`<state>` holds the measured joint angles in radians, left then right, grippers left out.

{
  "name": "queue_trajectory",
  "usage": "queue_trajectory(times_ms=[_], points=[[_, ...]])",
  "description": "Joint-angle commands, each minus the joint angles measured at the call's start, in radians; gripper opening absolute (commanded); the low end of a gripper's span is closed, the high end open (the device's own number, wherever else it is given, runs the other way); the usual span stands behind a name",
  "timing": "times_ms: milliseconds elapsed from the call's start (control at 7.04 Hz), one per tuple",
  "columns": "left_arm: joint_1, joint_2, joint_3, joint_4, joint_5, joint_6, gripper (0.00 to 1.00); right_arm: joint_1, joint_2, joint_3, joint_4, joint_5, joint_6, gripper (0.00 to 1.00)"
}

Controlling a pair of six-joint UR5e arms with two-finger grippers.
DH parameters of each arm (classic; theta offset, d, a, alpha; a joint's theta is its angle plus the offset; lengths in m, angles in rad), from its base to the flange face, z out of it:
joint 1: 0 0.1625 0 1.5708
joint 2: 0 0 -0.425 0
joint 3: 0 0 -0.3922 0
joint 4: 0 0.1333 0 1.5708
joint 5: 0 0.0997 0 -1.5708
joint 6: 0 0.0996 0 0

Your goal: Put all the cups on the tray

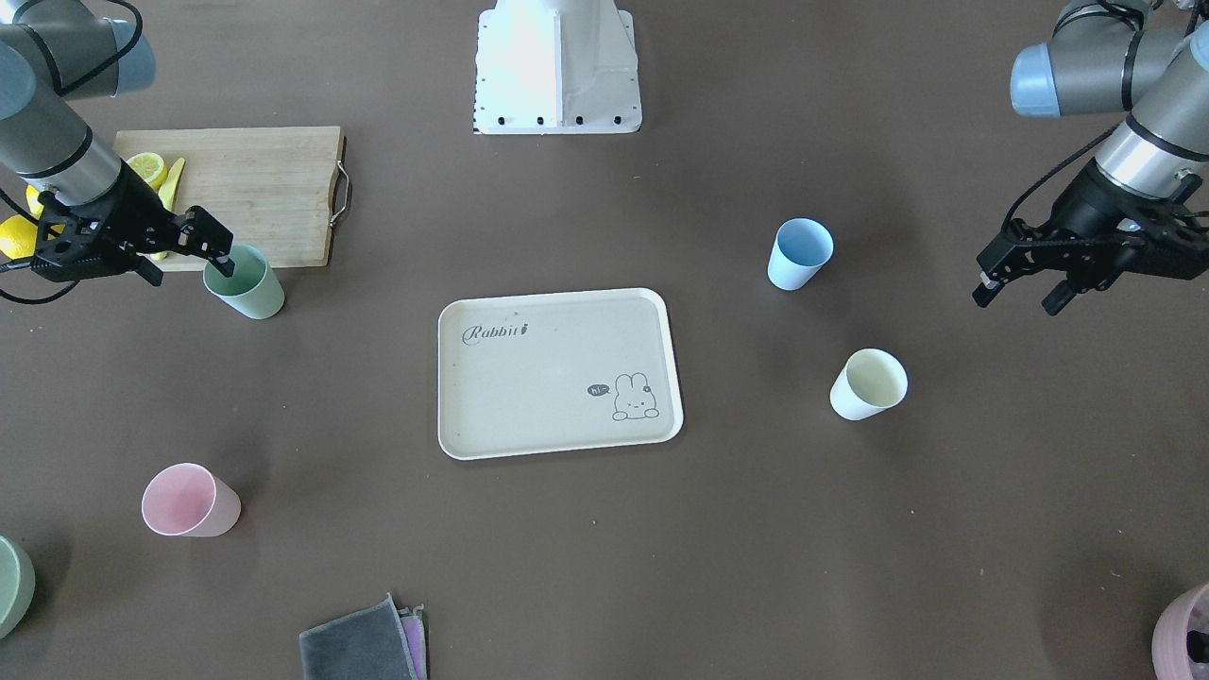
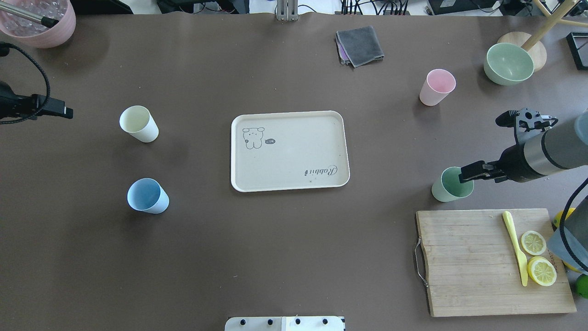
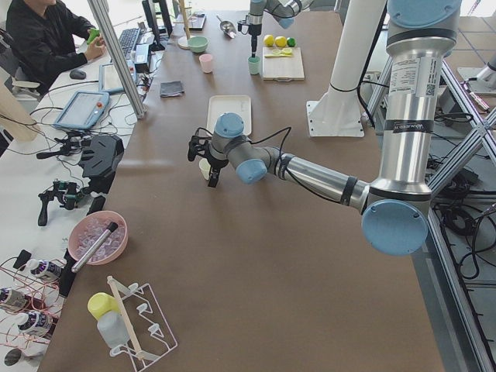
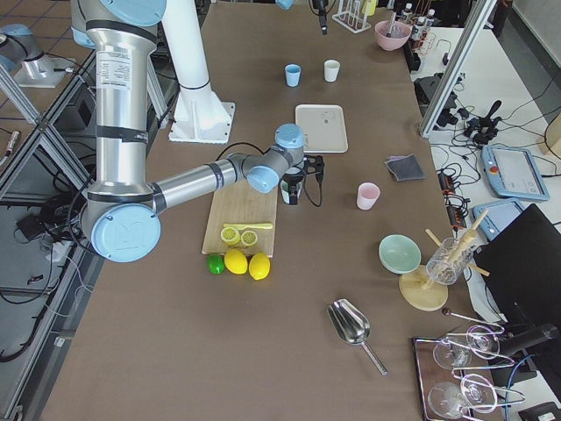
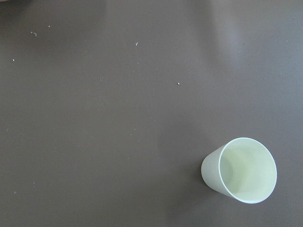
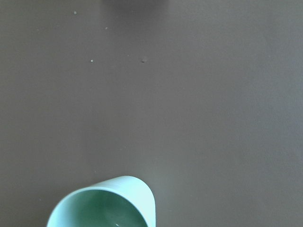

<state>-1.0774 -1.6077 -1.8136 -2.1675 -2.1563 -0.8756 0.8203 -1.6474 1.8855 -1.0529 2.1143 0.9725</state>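
Wide apart, the jaws of the right gripper [image 1: 189, 271] sit at the mint green cup [image 1: 250, 293]. One finger [image 1: 212, 241] is over its mouth and the other is outside the wall; contact cannot be judged. The cup stands upright on the brown table [image 1: 604, 567], just in front of the bamboo cutting board [image 1: 255, 179], which carries lemon slices [image 1: 148, 168] and a yellow knife [image 2: 514, 243]. The left gripper [image 1: 1017, 299], jaws also spread and holding nothing, hangs above the table near the light blue cup [image 1: 798, 255] and the cream-yellow cup [image 1: 867, 384]. The tray [image 1: 548, 378] lies at centre, with all four cups standing off it. The pink cup [image 1: 189, 501] is between a sage-green bowl [image 2: 509, 64] and a folded grey cloth [image 1: 354, 647]. A mauve pot [image 1: 1185, 637] occupies the far corner on the left arm's side.
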Motion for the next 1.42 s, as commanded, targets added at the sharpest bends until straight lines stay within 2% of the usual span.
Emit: queue_trajectory(times_ms=[0,142,284,426,852,1137,1279], points=[[0.001,0.012,0.000,-0.003,-0.007,0.006,0.98,-0.030,-0.008,-0.005,0.008,-0.026,0.002,0.86],[0.001,0.012,0.000,-0.003,-0.010,0.006,0.98,-0.044,-0.006,-0.015,0.007,-0.043,0.012,0.67],[0.001,0.012,-0.001,-0.005,-0.011,0.006,0.98,-0.044,-0.006,-0.016,0.008,-0.040,0.018,0.11],[0.002,0.012,-0.001,-0.005,-0.013,0.006,0.98,-0.046,0.001,-0.014,0.007,-0.040,0.020,0.00],[0.001,0.017,-0.010,-0.006,-0.014,0.006,0.97,-0.040,0.034,0.010,0.002,-0.004,0.020,0.00],[0.008,0.014,-0.023,-0.002,-0.010,0.000,0.97,0.118,0.075,0.027,-0.002,0.216,0.023,0.00],[0.031,0.014,-0.026,-0.002,-0.005,-0.005,0.97,0.132,0.105,0.027,-0.004,0.231,0.026,0.00]])
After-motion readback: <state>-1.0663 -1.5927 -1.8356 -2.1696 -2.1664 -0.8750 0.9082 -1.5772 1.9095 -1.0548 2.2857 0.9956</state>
